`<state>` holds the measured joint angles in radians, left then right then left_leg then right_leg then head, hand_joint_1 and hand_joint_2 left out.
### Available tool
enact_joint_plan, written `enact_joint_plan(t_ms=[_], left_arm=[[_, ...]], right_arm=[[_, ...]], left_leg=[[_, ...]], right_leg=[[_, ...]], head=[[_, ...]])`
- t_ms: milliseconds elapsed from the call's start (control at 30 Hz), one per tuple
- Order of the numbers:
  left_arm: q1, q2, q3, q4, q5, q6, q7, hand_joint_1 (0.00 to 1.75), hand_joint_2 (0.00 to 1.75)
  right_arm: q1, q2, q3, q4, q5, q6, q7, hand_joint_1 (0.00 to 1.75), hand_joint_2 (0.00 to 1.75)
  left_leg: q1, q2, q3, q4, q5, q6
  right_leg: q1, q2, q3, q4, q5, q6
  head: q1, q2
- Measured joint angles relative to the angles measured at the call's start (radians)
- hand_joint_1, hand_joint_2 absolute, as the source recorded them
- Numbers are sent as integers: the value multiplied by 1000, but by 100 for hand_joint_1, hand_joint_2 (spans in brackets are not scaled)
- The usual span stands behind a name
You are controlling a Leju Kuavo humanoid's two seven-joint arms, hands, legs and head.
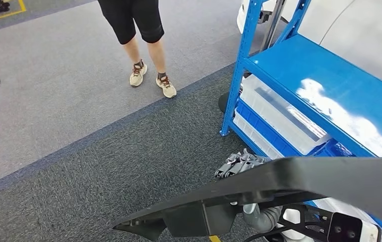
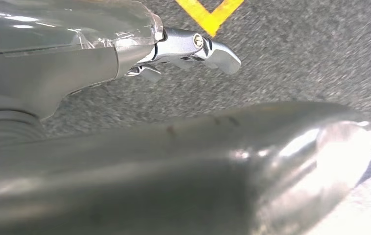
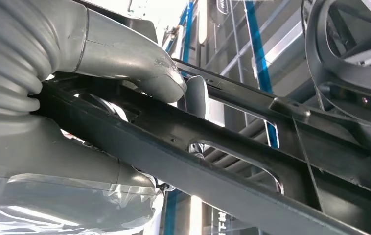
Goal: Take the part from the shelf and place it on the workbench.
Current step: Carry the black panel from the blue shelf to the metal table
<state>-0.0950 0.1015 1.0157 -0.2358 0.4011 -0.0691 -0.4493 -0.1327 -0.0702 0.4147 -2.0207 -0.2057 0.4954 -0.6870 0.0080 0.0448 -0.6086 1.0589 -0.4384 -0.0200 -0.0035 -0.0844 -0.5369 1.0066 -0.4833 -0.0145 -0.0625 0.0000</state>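
Observation:
The part [image 1: 300,179] is a long, flat black plastic panel that crosses the bottom of the head view, off the shelf and above the carpet. My right hand [image 1: 240,164] grips it from beneath, its grey fingers curling over the panel's far edge. In the right wrist view the thumb and fingers of the right hand [image 3: 125,54] clamp a black bar of the part [image 3: 213,147]. My left hand [image 2: 173,161] hangs over the floor holding nothing, its thumb large in front and a finger stretched out beyond it.
The blue metal shelf [image 1: 320,75] stands at the right, with clear plastic bins [image 1: 279,113] on its lower level. A person [image 1: 143,45] in black shorts and beige shoes stands on the grey carpet ahead. A yellow floor marking [image 2: 208,14] lies under the left hand.

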Motion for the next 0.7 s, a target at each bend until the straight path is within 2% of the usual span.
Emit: enact_joint_plan(t_ms=[33, 67, 133, 200, 267, 300, 333, 367, 400, 433, 500, 533, 567, 633, 667, 700], left_arm=[[-2, 3, -1, 0, 0, -2, 0, 0, 0], [-2, 6, -2, 0, 0, -4, 0, 0, 0], [1, 9, -4, 0, 0, -5, 0, 0, 0], [3, 12, -6, 0, 0, -6, 0, 0, 0], [-2, 13, -7, 0, 0, -6, 0, 0, 0], [-3, 13, -8, 0, 0, -5, 0, 0, 0], [-3, 13, -8, 0, 0, -5, -1, 0, 0], [-1, 12, -8, 0, 0, -2, -2, 0, 0], [1, 12, -8, 0, 0, 2, -3, 0, 0], [3, 12, -8, 0, 0, 6, -4, 0, 0], [3, 12, -8, 0, 0, 16, 0, 0, 0], [3, 14, -8, 0, 0, 21, 6, 0, 0], [4, 16, -7, 0, 0, 26, 16, 0, 0], [12, 23, -5, 0, 0, 38, 42, 0, 0], [18, 26, -2, 0, 0, 44, 57, 0, 0], [21, 28, 2, 0, -1, 48, 70, 0, 0]], right_arm=[[1, 7, -7, 0, 0, 3, 0, 175, 175], [3, 12, -14, 1, 1, 5, 0, 175, 175], [4, 21, -24, 3, 3, 7, 0, 175, 175], [4, 27, -33, 4, 4, 8, 0, 175, 175], [9, 29, -40, 5, 4, 9, 0, 175, 175], [12, 29, -42, 6, 5, 10, 0, 175, 175], [14, 29, -44, 8, 7, 11, 0, 175, 175], [15, 30, -45, 10, 9, 10, 0, 175, 175], [15, 32, -46, 13, 12, 8, 0, 175, 175], [13, 34, -46, 16, 15, 3, 0, 175, 175], [11, 39, -45, 20, 20, -13, 0, 175, 175], [9, 40, -44, 22, 21, -22, 0, 175, 175], [8, 40, -42, 25, 20, -32, 0, 175, 175], [3, 41, -36, 31, 18, -52, 0, 175, 175], [-1, 41, -33, 36, 17, -63, 0, 175, 175], [-4, 41, -30, 39, 17, -73, 0, 175, 175]], left_leg=[[-4, 13, 18, -35, 7, 8], [-8, 16, 22, -46, 4, 15], [-6, -4, 20, -49, 9, 26], [0, -24, 22, -57, 14, 36], [1, -44, 23, -61, 19, 45], [0, -55, 21, -60, 20, 47], [0, -68, 20, -60, 20, 48], [-1, -81, 20, -59, 20, 48], [-1, -95, 20, -57, 20, 48], [-1, -110, 20, -54, 19, 46], [-1, -138, 16, -45, 17, 40], [0, -151, 12, -42, 17, 35], [1, -163, 6, -40, 18, 28], [6, -187, -2, -43, 23, 12], [6, -179, -6, -40, 21, 6], [6, -157, -14, -24, 11, 2]], right_leg=[[2, -9, 2, 0, -2, 5], [4, -17, 4, -1, -3, 10], [4, -28, 8, -1, -7, 21], [1, 9, -1, 28, -32, 32], [-3, 64, -51, 137, -94, 37], [-3, 77, -86, 208, -124, 38], [-3, 81, -117, 265, -142, 38], [-3, 83, -132, 289, -139, 38], [-4, 85, -128, 274, -115, 38], [-5, 92, -106, 221, -76, 36], [-10, 140, -48, 84, -11, 30], [-12, 162, -29, 40, 3, 28], [-12, 176, -22, 20, 5, 26], [-9, 160, -20, 13, 6, 18], [-9, 147, -17, 8, 9, 11], [-10, 133, -14, 1, 11, 5]], head=[[0, 0], [0, 0], [0, 0], [0, 0], [0, 0], [0, 0], [0, 0], [0, 0], [0, 0], [0, 0], [0, 0], [0, 0], [0, 0], [0, 0], [0, 0], [0, 0]])
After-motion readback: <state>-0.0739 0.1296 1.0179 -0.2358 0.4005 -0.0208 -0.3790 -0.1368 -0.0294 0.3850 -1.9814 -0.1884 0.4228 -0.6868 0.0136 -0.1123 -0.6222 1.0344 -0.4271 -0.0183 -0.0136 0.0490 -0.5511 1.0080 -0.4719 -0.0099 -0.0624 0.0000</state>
